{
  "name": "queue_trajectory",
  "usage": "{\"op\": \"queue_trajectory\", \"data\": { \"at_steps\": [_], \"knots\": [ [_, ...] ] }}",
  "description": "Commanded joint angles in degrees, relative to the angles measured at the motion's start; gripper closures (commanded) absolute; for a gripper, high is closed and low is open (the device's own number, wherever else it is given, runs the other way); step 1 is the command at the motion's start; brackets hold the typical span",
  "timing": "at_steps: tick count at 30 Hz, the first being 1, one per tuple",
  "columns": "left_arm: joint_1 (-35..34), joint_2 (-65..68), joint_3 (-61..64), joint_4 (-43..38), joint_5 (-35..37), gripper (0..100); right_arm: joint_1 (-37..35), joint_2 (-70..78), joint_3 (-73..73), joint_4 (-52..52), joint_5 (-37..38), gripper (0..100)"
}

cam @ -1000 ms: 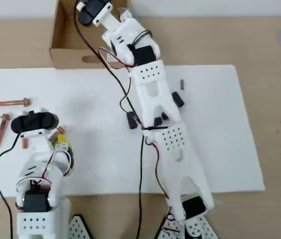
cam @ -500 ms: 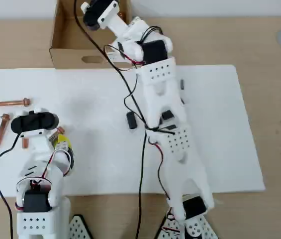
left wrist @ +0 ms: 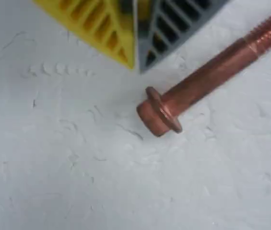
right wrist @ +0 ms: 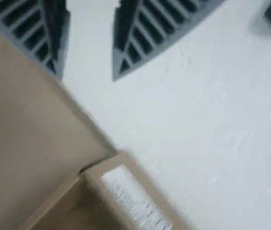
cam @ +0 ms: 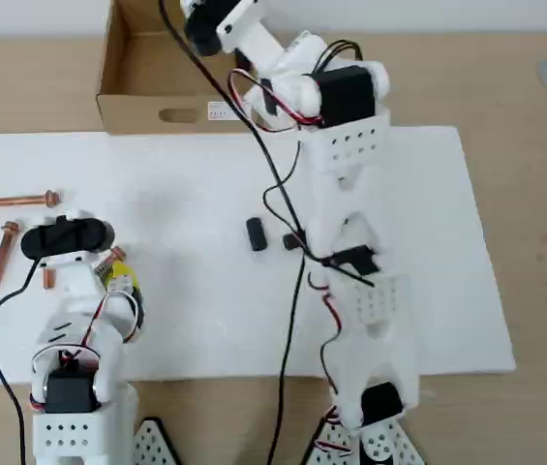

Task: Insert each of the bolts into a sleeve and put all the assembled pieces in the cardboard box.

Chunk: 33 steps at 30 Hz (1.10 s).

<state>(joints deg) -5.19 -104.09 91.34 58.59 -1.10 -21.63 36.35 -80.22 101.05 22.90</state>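
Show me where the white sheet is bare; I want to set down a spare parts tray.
Free: the white sheet between the left arm and the black sleeve, and the stretch right of the right arm to the sheet's edge. Crowded: the left edge with the bolts, and near the cardboard box.

A wooden table (cam: 544,242) carries a white foam sheet (cam: 176,291) and cardboard box (cam: 137,114).

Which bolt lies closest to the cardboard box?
The crosswise bolt at the white mat's left edge; the other bolts lie farther from the cardboard box.
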Motion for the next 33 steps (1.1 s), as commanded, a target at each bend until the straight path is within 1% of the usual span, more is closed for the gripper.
{"op": "queue_trajectory", "data": {
  "at_steps": [1,7,11,14,21,27,31,33],
  "knots": [
    [-0.44,-0.40,-0.26,-0.62,-0.53,100,1.01,-13.14,16.40,1.49,-0.09,91.8],
    [-0.44,-0.40,-0.44,-0.62,-0.53,100,0.84,-28.62,44.00,1.41,-0.97,91.7],
    [-0.44,-0.40,-0.26,-0.62,-0.53,100,0.84,-34.07,56.40,1.41,-2.99,91.7],
    [-0.44,-0.40,-0.26,-0.62,-0.53,100,0.84,-35.12,63.60,0.97,-6.24,91.7],
    [-0.44,-0.40,-0.26,-0.62,-0.35,100,0.57,-34.95,72.48,-4.40,-11.96,91.7],
    [-0.44,-0.40,-0.26,-0.62,-0.44,100,0.57,-34.95,78.46,-10.29,-17.32,81.1],
    [-0.44,-0.40,-0.26,-0.62,-0.44,100,-0.84,-34.95,81.27,-13.98,-19.08,80.6],
    [-0.44,-0.40,-0.26,-0.62,-0.44,100,-2.68,-34.95,82.15,-14.95,-21.01,80.6]
  ]
}}
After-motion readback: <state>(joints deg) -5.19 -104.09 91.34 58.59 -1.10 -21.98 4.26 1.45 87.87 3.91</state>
